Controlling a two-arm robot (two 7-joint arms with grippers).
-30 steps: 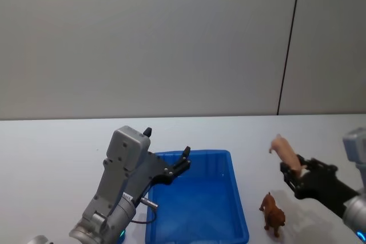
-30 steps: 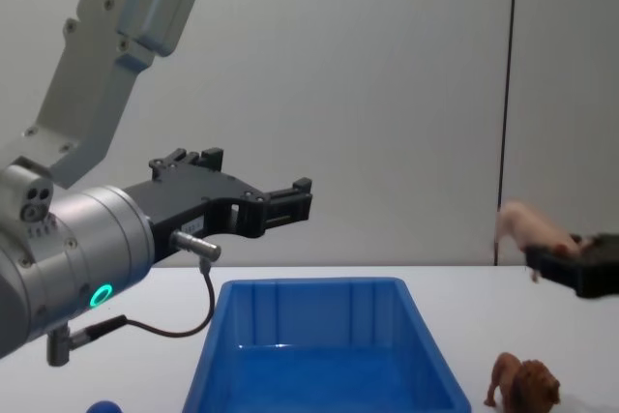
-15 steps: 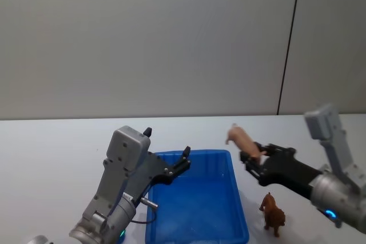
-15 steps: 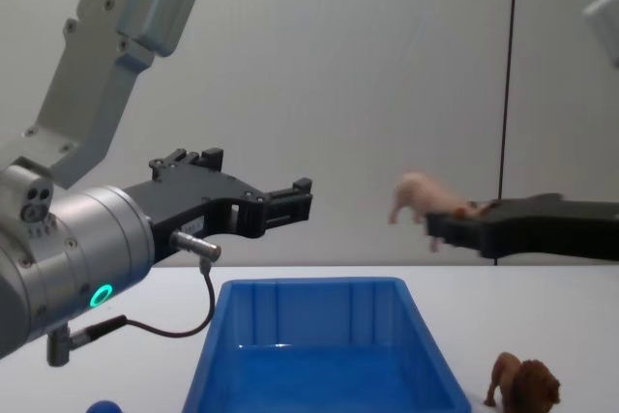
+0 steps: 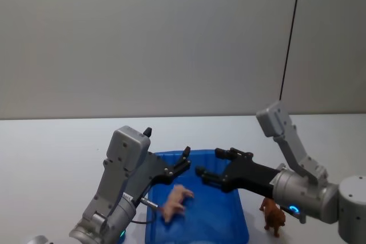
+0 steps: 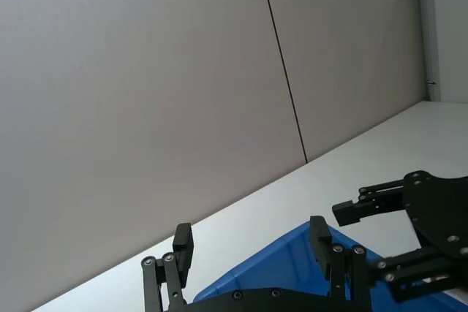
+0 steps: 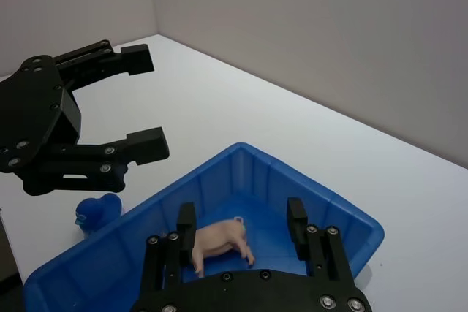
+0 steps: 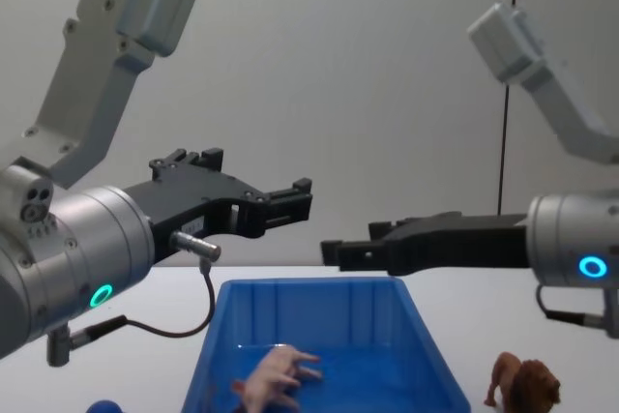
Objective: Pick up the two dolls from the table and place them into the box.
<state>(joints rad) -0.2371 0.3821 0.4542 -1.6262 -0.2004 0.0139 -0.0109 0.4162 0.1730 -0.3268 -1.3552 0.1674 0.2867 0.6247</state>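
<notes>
Smearing the pig (image 8: 279, 379) only a little in the chest view, head and legs still telling apart. Cropping the lion (image 8: 523, 386) at the feet along the bottom edge there, and reducing the small blue thing (image 8: 104, 406) to a sliver of its top. Losing the near end of the box (image 8: 309, 285) below that edge. Hiding the box's far left corner behind the left arm (image 5: 117, 181) in the head view. Covering most of the box with the left gripper (image 6: 250, 233) in the left wrist view. Tucking one end of the pig behind a finger of the right gripper (image 7: 241, 212) in the right wrist view, and sinking the blue thing's base behind the box rim.
</notes>
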